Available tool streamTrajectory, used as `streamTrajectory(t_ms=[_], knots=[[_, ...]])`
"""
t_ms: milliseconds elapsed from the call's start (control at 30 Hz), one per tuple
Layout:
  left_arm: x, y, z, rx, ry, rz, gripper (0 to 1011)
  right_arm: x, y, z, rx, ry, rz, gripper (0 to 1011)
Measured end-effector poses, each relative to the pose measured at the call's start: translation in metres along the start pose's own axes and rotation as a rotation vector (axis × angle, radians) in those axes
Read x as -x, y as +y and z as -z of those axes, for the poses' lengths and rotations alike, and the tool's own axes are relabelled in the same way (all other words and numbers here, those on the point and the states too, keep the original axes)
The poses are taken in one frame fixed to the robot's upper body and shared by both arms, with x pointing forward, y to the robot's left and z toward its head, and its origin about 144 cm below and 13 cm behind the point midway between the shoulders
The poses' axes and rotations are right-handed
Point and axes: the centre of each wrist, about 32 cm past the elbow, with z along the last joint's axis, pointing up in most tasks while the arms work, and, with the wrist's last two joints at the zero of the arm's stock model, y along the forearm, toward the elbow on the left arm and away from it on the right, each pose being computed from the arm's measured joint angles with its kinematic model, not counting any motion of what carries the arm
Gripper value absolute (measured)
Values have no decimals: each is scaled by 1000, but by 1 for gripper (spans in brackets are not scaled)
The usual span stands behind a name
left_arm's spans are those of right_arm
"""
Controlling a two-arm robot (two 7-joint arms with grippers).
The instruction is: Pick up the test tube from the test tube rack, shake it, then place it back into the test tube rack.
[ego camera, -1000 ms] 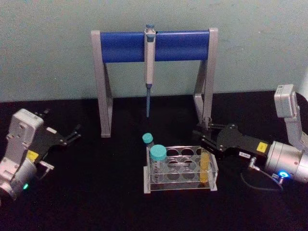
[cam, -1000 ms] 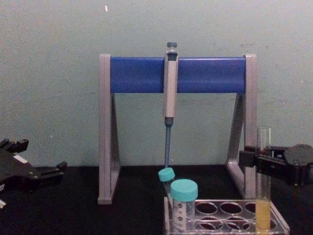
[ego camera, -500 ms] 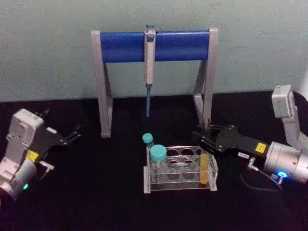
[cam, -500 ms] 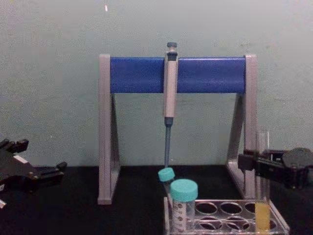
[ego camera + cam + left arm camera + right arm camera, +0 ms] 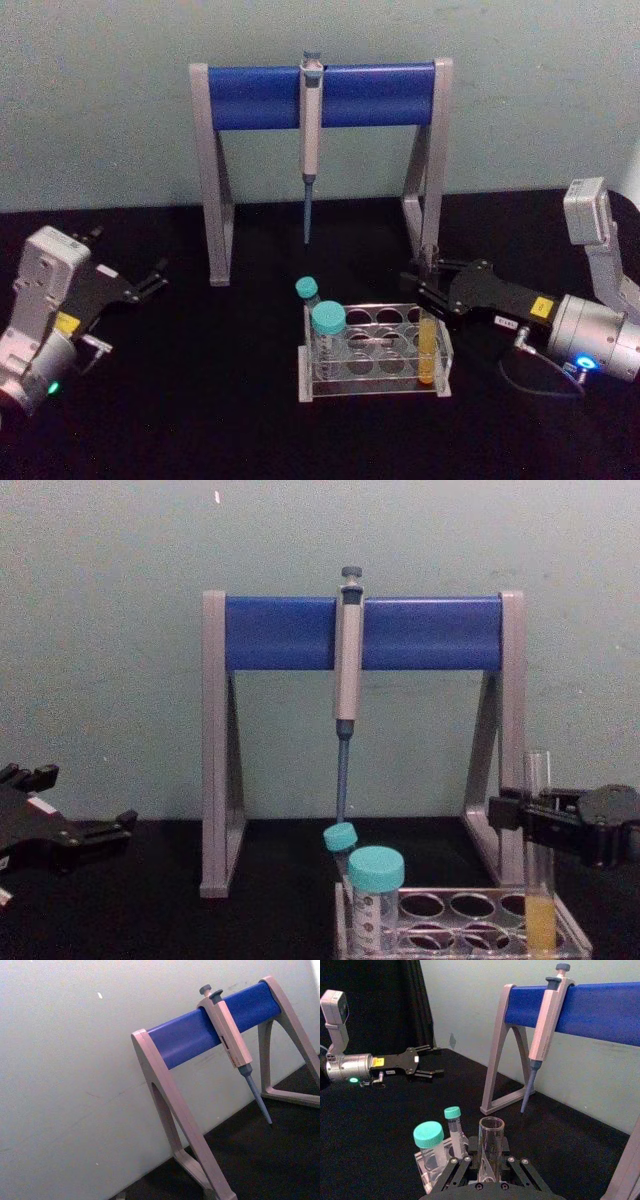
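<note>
The test tube (image 5: pixel 428 352), a thin clear tube with yellow-orange liquid in its lower part, stands upright in the right end of the clear test tube rack (image 5: pixel 372 388). My right gripper (image 5: pixel 424 286) is shut on the test tube's upper part, just below the rim. In the chest view the test tube (image 5: pixel 538 880) rises out of the rack (image 5: pixel 470 908), with the right gripper (image 5: pixel 522 815) reaching in from the right. The right wrist view shows the test tube (image 5: pixel 491 1142) between the fingers. My left gripper (image 5: pixel 150 278) is held open far to the left above the table.
Two teal-capped tubes (image 5: pixel 327 322) stand in the rack's left end. Behind the rack stands a grey-and-blue pipette stand (image 5: pixel 250 97) with a pipette (image 5: pixel 310 130) hanging from it. The black table (image 5: pixel 200 400) lies between the left arm and the rack.
The right gripper has sunk slightly with the test tube, which now sits lower in the rack. The left arm has not moved.
</note>
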Motion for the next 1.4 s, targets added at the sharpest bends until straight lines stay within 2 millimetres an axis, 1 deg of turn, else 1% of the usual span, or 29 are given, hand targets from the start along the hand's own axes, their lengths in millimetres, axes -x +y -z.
streamTrajectory(t_ms=[700, 833, 867, 933, 1033, 1100, 1133, 1233, 1267, 1333, 1400], knots=[[0, 0, 0, 0, 0, 0, 1002, 0, 0, 0, 0, -1, -2, 235], [0, 0, 0, 0, 0, 0, 1001, 0, 0, 0, 1, -2, -3, 308], [0, 0, 0, 0, 0, 0, 1001, 0, 0, 0, 1, -2, -3, 376], [0, 0, 0, 0, 0, 0, 1001, 0, 0, 0, 1, -2, -4, 414], [0, 0, 0, 0, 0, 0, 1001, 0, 0, 0, 1, -2, -4, 537], [0, 0, 0, 0, 0, 0, 1001, 0, 0, 0, 0, -1, -4, 577], [0, 0, 0, 0, 0, 0, 1001, 0, 0, 0, 0, -1, -4, 637], [0, 0, 0, 0, 0, 0, 1001, 0, 0, 0, 0, -1, -4, 699], [0, 0, 0, 0, 0, 0, 1001, 0, 0, 0, 0, -1, -4, 754], [0, 0, 0, 0, 0, 0, 1001, 0, 0, 0, 0, -1, -4, 790], [0, 0, 0, 0, 0, 0, 1001, 0, 0, 0, 0, -1, -4, 866]])
